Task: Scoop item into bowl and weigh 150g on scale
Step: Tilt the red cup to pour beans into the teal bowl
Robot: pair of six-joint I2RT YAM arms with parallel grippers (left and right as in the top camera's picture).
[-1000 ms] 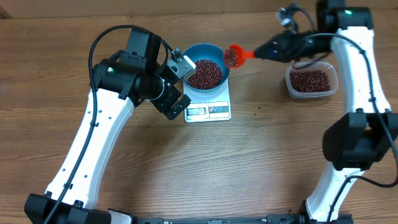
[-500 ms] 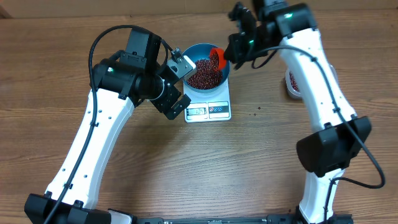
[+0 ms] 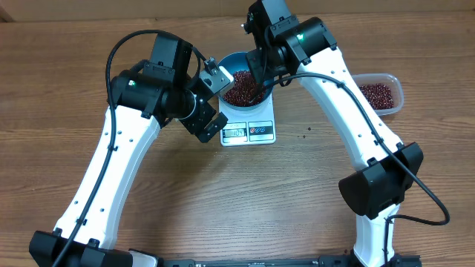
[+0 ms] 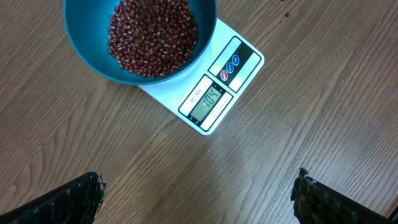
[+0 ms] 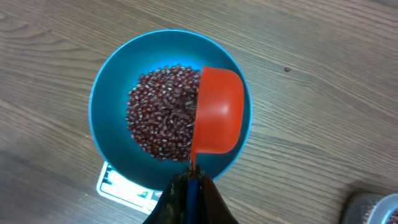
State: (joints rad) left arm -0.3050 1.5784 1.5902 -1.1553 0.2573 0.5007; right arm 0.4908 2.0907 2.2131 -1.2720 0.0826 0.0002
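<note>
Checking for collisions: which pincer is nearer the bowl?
Right. The right pincer is directly over the bowl, holding a red scoop; the left pincer sits open beside it.

The brown wood-grain table carries a flat white rectangular kitchen scale near its middle and, well apart to the right, a clear rounded plastic tub. A few dark specks lie between them.
</note>
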